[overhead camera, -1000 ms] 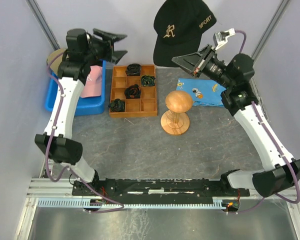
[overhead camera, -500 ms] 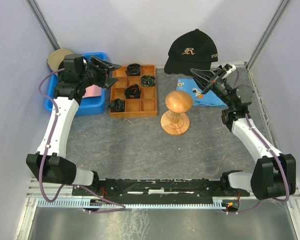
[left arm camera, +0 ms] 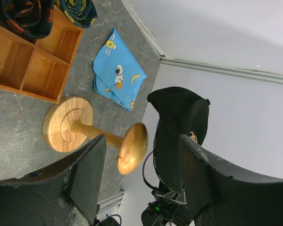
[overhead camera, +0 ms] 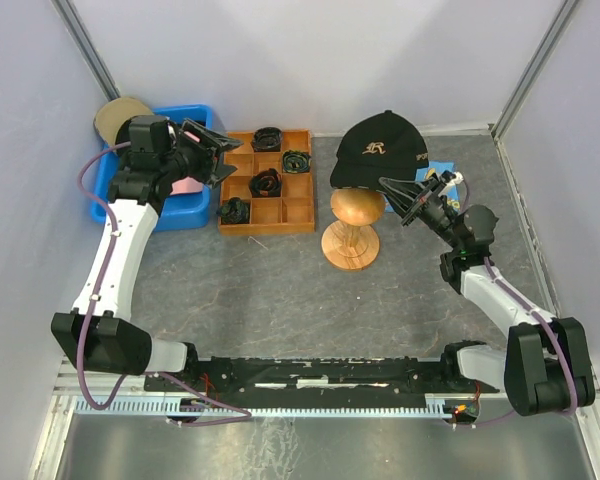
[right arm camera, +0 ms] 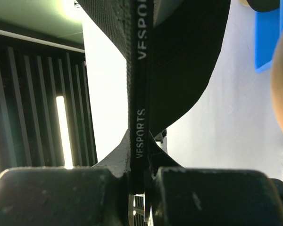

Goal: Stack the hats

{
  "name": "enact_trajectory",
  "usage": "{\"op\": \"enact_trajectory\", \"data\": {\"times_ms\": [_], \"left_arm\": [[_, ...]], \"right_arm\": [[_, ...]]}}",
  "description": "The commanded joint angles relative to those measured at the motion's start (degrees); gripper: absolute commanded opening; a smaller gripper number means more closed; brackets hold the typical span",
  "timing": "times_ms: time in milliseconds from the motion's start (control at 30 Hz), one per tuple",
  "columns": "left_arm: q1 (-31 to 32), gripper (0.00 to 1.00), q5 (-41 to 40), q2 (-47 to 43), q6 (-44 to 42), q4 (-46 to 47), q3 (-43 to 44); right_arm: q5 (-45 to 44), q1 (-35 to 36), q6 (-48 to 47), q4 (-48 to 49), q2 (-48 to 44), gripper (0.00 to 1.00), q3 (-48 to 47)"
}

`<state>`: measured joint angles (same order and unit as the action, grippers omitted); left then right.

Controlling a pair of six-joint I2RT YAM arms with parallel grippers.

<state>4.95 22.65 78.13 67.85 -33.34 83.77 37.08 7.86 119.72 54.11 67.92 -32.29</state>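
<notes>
My right gripper (overhead camera: 398, 197) is shut on the rear edge band of a black cap (overhead camera: 380, 150) with a gold emblem. It holds the cap just above and behind the knob of the wooden hat stand (overhead camera: 352, 225). The right wrist view shows the jaws (right arm camera: 141, 179) pinching the band (right arm camera: 137, 117). My left gripper (overhead camera: 212, 155) is open and empty over the blue bin (overhead camera: 195, 215). A tan cap (overhead camera: 118, 115) sits behind the bin. A bit of the pink cap (overhead camera: 186, 185) shows in the bin.
A wooden divided tray (overhead camera: 300, 215) holding black coiled bundles stands left of the stand. A blue cartoon-print cloth (left arm camera: 118, 75) lies behind the stand, mostly hidden under the cap from above. Grey walls close in the back and both sides.
My right arm has brought the black cap down from high at the back to just over the stand. My left gripper has dropped lower over the bin, still open.
</notes>
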Motion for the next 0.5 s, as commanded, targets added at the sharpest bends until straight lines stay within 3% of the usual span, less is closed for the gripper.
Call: {"op": "enact_trajectory", "data": {"times_ms": [0, 267, 467], "left_arm": [[-0.2, 0.69, 0.7, -2.2, -3.3, 1.2, 0.0], [-0.1, 0.69, 0.5, -2.6, -3.8, 0.9, -0.8], [-0.1, 0.69, 0.4, -3.5, -4.2, 0.8, -2.3]], "right_arm": [[0.7, 0.1, 18.7, 7.3, -2.2, 0.00, 1.5], [0.4, 2.0, 17.0, 4.3, -5.2, 0.00, 5.4], [-1.2, 7.4, 13.6, 0.8, -6.8, 0.00, 7.3]]}}
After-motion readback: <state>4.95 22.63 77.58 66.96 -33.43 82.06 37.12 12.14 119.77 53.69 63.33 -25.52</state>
